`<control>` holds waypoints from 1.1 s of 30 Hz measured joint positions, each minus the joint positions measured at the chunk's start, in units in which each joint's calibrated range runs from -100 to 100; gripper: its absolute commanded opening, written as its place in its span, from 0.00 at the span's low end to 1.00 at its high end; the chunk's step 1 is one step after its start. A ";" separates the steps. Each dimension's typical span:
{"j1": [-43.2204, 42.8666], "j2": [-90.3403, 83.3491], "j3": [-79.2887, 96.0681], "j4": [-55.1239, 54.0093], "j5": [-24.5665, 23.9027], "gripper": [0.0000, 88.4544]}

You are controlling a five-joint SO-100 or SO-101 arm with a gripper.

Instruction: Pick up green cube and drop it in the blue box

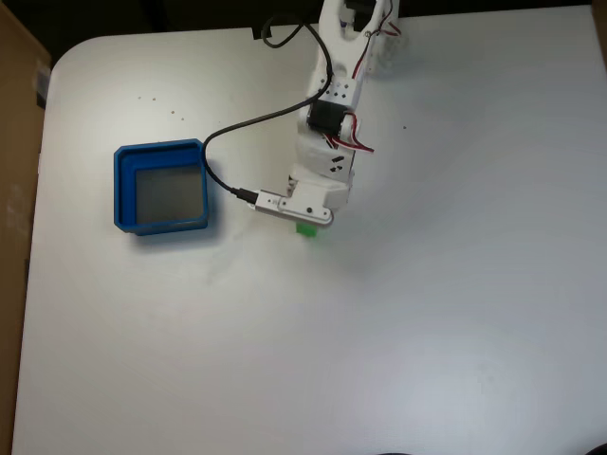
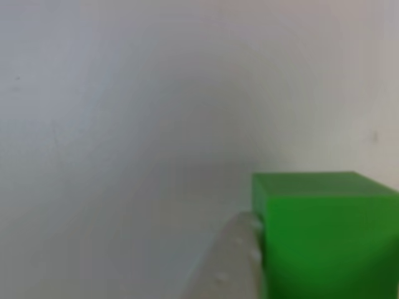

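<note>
Workspace: bare white table (image 1: pixel 455 313), brown cardboard (image 1: pixel 14 142) beside.

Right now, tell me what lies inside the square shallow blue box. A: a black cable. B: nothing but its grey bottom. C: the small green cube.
B: in the fixed view the square shallow blue box holds nothing on its grey bottom; the small green cube is held in the gripper's fingers.

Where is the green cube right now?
In the fixed view the cube is held in the gripper's fingers over the white table, mostly under the end effector, right of the blue box.
</note>
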 measured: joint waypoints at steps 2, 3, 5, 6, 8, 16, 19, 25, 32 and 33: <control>0.21 -2.08 0.00 1.57 0.00 0.03; 0.21 -3.25 0.00 2.72 0.00 0.03; 0.21 -5.41 0.00 5.04 0.00 0.03; 0.21 -6.66 0.00 6.19 0.00 0.03; 0.21 -9.57 0.00 8.01 0.00 0.03; 0.21 -23.14 0.00 9.99 0.00 0.03; 0.21 -26.30 0.00 9.99 0.00 0.03; 1.42 -26.55 0.00 9.99 0.00 0.03; 8.68 -26.55 0.00 9.99 0.00 0.03; 10.10 -26.55 0.00 9.99 0.00 0.03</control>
